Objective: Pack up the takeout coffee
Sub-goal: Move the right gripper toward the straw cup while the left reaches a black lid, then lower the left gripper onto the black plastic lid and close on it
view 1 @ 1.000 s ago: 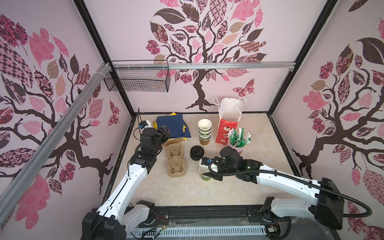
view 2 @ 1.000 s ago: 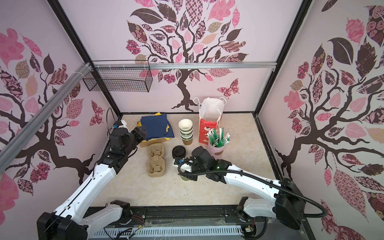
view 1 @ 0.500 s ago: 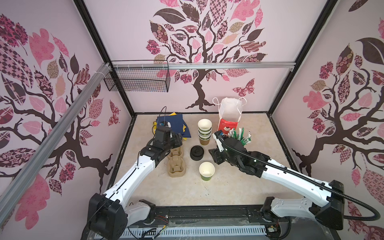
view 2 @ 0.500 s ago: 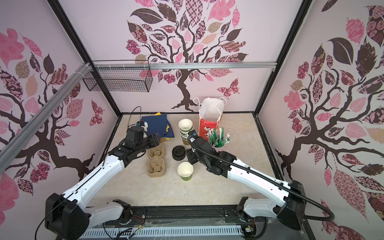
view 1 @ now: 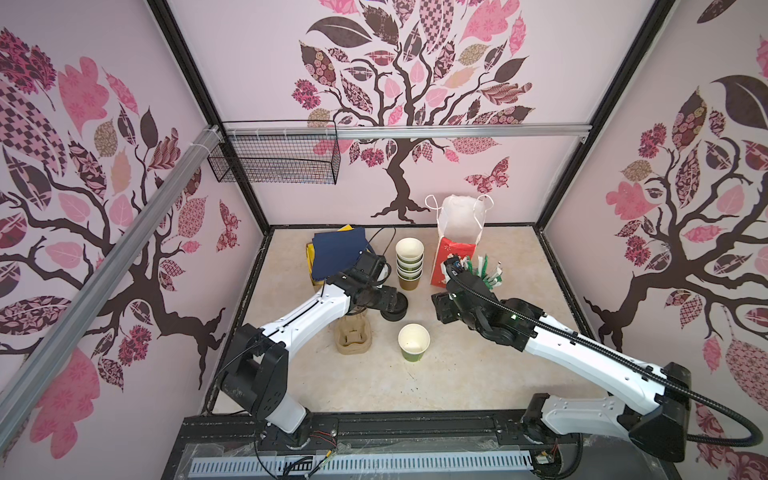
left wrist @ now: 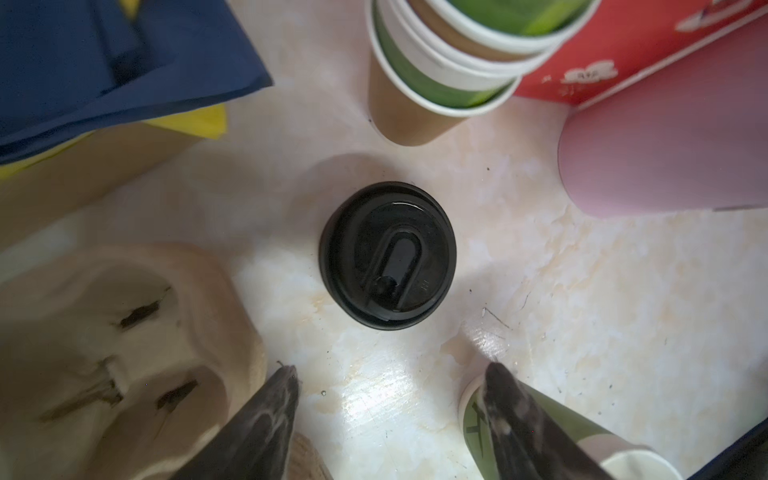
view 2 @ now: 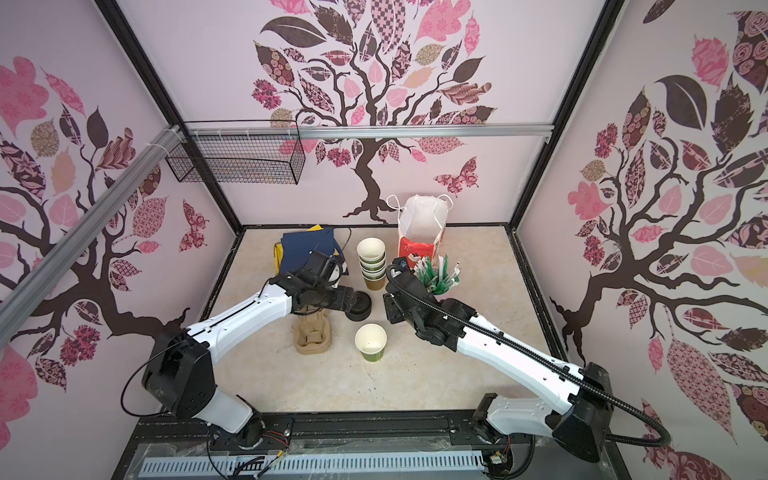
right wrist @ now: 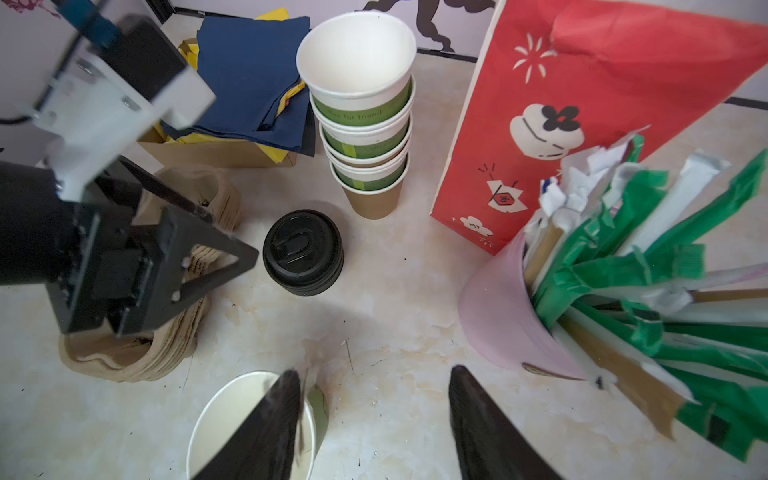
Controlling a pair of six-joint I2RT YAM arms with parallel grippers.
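red bag upright | pink cup beside it | navy napkins | carrier stack

Right gripper stands with jaws apart; one blurred finger seems to overlap the paper cup.

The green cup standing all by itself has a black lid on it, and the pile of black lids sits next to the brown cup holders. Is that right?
Not quite. The green cup has no lid: it stands open, white inside, as both top views show. The pile of black lids does sit next to the brown cup holders.
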